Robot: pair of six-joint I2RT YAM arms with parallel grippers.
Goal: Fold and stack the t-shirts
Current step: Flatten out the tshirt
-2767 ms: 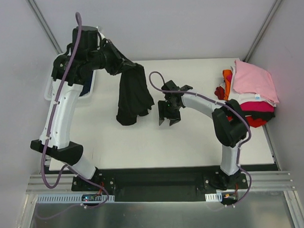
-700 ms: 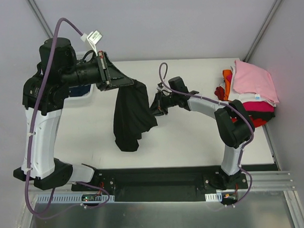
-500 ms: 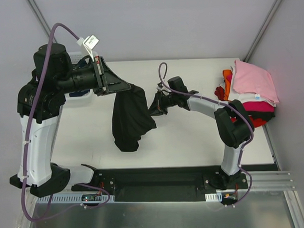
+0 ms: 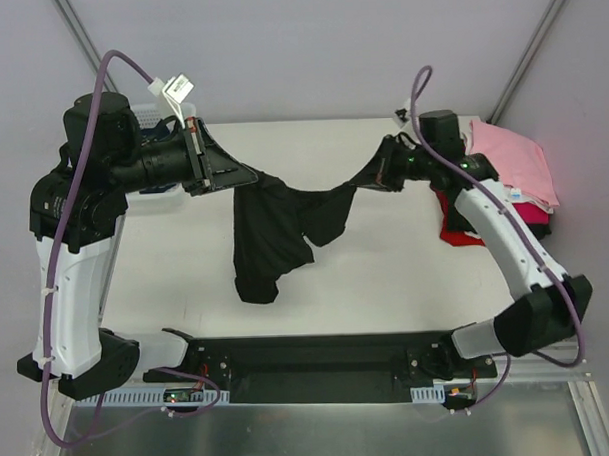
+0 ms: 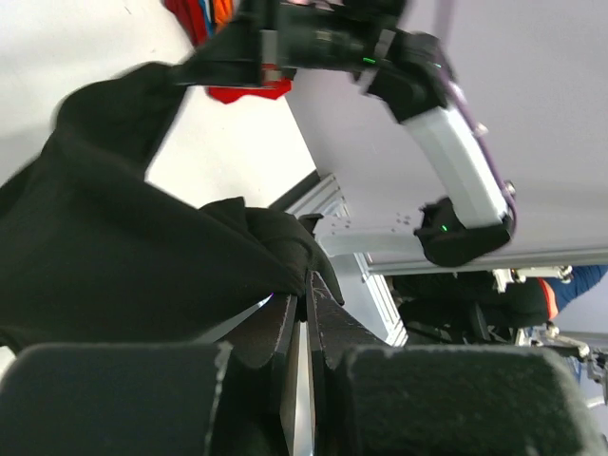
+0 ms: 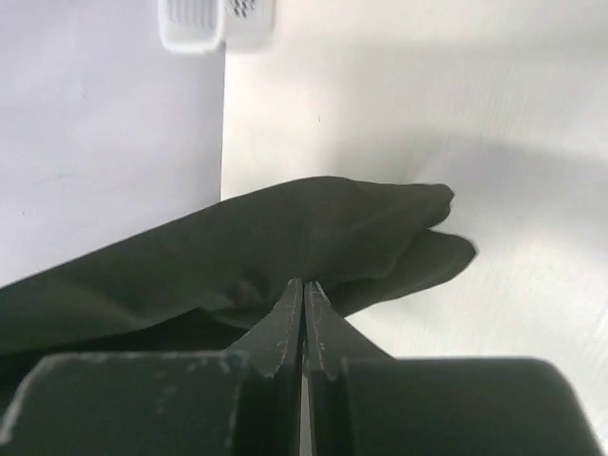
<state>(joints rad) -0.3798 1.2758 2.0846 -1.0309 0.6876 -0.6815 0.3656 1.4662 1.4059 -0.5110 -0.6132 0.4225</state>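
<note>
White table [image 4: 386, 275]: black tee [image 4: 270, 239] aloft; shirt pile [image 4: 512, 166] far right.

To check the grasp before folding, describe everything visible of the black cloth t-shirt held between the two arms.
The black cloth t-shirt is soft and creased, with no print showing. Its upper edge stretches between the left gripper and right gripper, both shut on it, sagging midway. The bulk hangs bunched below the left gripper, over the white table; contact there is unclear.
</note>
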